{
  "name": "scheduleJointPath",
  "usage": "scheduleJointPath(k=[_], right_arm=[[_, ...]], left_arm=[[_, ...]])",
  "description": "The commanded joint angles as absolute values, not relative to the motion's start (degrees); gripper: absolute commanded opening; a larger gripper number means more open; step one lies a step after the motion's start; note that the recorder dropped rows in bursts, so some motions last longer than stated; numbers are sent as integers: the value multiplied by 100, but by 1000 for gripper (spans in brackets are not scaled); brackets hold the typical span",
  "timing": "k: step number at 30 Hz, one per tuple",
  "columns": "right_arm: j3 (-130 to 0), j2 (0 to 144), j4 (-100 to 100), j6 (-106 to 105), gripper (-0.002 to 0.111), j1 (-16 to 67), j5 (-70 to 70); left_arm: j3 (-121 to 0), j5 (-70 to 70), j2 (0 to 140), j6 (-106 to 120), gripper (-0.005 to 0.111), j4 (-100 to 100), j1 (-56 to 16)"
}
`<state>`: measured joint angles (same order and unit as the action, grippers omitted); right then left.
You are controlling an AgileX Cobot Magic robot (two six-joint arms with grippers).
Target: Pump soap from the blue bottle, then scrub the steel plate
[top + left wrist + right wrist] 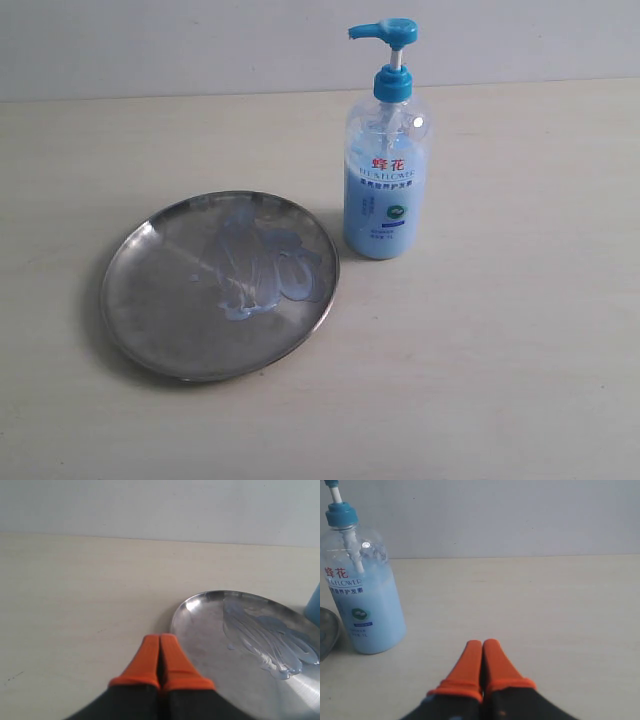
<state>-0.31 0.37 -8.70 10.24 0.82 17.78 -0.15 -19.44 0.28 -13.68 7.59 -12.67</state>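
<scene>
The blue bottle (388, 170) stands upright on the table, its blue pump head (385, 31) pointing left. To its left lies the steel plate (150, 300), round and shiny, with pale blue soap (262, 265) smeared in squiggles across its middle. Neither gripper shows in the exterior view. In the left wrist view my left gripper (160, 638) is shut and empty, its orange fingertips just beside the rim of the steel plate (200, 625), where the soap (270, 640) glistens. In the right wrist view my right gripper (482, 642) is shut and empty, to the right of the blue bottle (365, 595).
A pale wooden table (520, 350) carries everything, and a plain white wall (200, 40) runs along its far edge.
</scene>
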Motion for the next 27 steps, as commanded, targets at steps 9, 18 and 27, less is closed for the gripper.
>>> scheduleJointPath(k=[9,18,27], right_arm=[[0,0,-922,1063,0,50,1703],[0,0,-922,1063,0,50,1768],[0,0,-922,1063,0,50,1768]], left_arm=[[0,-1916,0,-1369,0,749,-1251],[0,-1916,0,-1369,0,749,-1251],[0,-1916,0,-1369,0,749,-1251]])
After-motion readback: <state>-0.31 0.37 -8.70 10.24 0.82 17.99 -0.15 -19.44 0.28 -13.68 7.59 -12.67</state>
